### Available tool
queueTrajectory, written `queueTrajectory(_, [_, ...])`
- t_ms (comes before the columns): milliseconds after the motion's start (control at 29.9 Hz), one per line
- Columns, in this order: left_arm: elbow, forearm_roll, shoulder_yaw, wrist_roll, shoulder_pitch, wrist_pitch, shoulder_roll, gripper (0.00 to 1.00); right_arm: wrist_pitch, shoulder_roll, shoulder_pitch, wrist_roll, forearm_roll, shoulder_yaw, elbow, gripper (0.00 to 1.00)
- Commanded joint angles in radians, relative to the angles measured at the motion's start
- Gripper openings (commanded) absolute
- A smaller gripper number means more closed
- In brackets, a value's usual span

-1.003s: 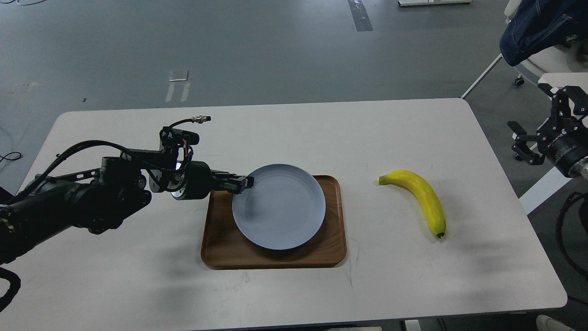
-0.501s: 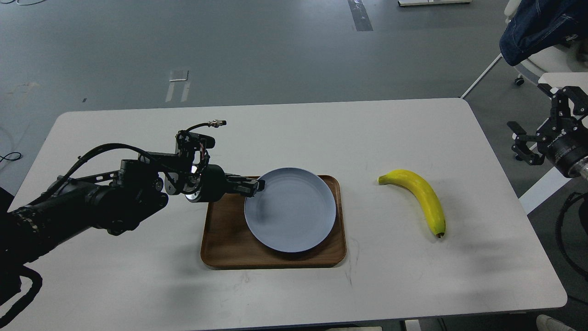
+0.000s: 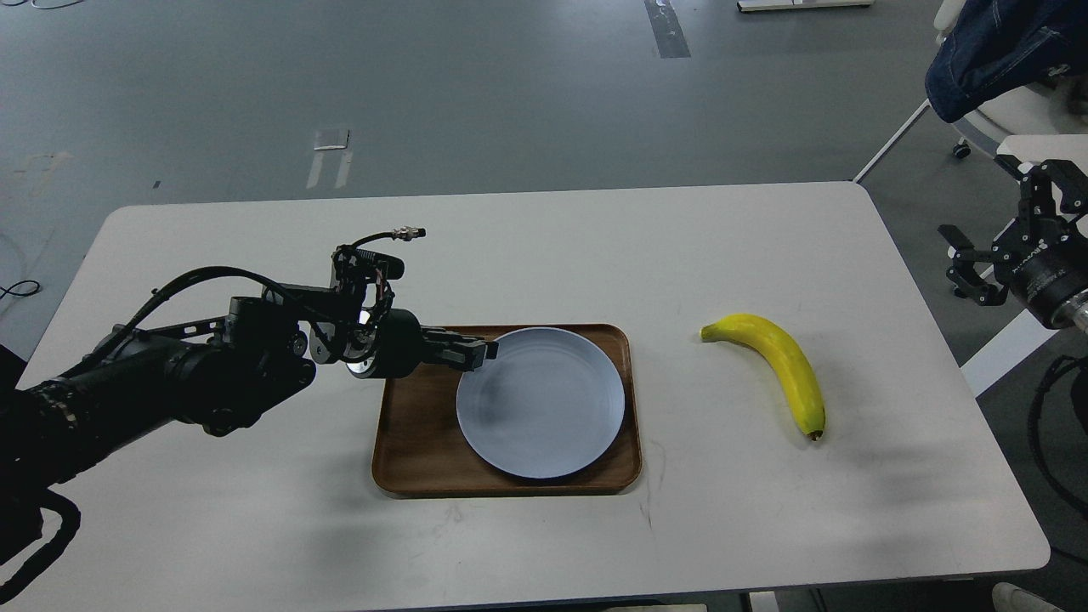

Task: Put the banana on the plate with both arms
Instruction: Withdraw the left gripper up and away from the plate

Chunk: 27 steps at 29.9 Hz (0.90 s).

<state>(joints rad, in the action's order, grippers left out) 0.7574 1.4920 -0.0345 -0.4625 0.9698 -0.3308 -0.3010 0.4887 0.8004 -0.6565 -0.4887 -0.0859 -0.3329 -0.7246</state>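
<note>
Left gripper (image 3: 478,353) clamped on plate (image 3: 541,403) rim, banana (image 3: 780,367) not on it yet.

Plate lies in the wooden tray (image 3: 416,450) on the tabletop (image 3: 255,527), extending right of my left gripper, which pinches its upper-left edge. Banana lies flat on the tabletop well right of that gripper, clear of the tray, dark tip nearest me. Right gripper (image 3: 969,263) hangs past the tabletop's right edge, well apart from the banana, fingers spread, holding nothing.

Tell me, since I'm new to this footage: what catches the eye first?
The bright yellow banana lying alone on the white table, right of everything else. Then the pale blue plate on a brown wooden tray mid-table, with the left gripper at the plate's left rim.
</note>
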Motion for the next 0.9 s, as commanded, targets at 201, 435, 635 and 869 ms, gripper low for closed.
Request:
queueTrajectory(201, [0.014, -0.480, -0.060, -0.026, 0.063, 0.007, -0.064, 0.98, 0.000, -0.003, -0.002, 0.000, 0.000, 0.000, 0.001, 1.00])
queueTrajectory(435, [0.079, -1.033, -0.211, -0.026, -0.009, -0.017, -0.205, 0.98, 0.000, -0.009, 0.000, 0.000, 0.000, 0.000, 0.001, 1.00])
queueTrajectory(635, [0.111, -1.167, -0.595, -0.026, -0.316, -0.158, -0.282, 0.98, 0.000, -0.007, 0.008, 0.000, 0.000, 0.000, 0.002, 1.00])
queueTrajectory(869, [0.097, -1.167, -0.682, -0.026, -0.428, -0.158, -0.280, 0.98, 0.000, -0.009, 0.005, 0.000, 0.124, 0.035, 0.004, 1.00])
